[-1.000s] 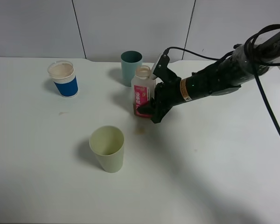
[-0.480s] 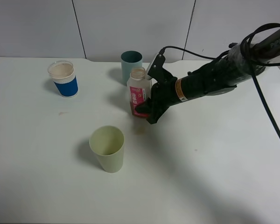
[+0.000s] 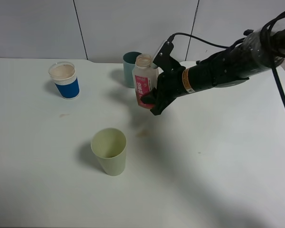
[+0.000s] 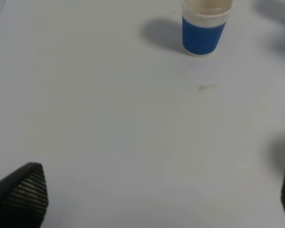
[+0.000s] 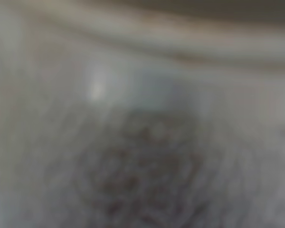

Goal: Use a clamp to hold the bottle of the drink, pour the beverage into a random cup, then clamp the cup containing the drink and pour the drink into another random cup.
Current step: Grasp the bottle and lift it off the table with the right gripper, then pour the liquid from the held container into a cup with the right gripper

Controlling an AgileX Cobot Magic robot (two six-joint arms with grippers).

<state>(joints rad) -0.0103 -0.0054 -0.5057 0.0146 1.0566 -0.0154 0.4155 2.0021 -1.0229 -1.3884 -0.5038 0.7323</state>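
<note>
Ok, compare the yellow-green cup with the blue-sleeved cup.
The yellow-green cup is plain; the blue-sleeved cup is white with a blue band. The yellow-green cup looks taller and more tapered than the blue-sleeved cup. In the high view the yellow-green cup stands nearer the camera, the blue-sleeved cup farther back and left. Both stand upright and open-topped.

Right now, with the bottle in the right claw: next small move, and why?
Probably lift the bottle higher, kept upright. The right claw is shut on its lower body and it looks clear of the table, but its neck is not over any cup, so tilting now would spill.
</note>
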